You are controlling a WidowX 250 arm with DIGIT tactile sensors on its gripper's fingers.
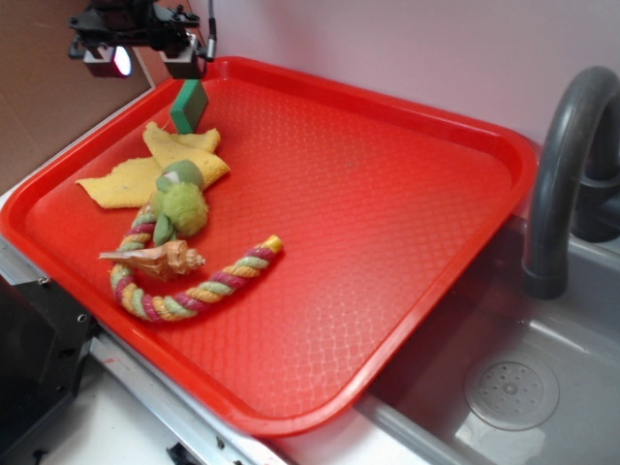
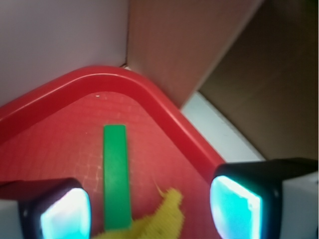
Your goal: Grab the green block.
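Red tray, far corner: green block beside yellow cloth, lying below wide-open jaws of gripper. Likely light, stiff, smooth; pinch its broad flat sides.

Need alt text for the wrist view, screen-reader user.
A narrow green block lies on a red tray below the two open fingers of the gripper, untouched. A yellow cloth overlaps the block's near end; the tray's rounded corner and a wall sit behind.
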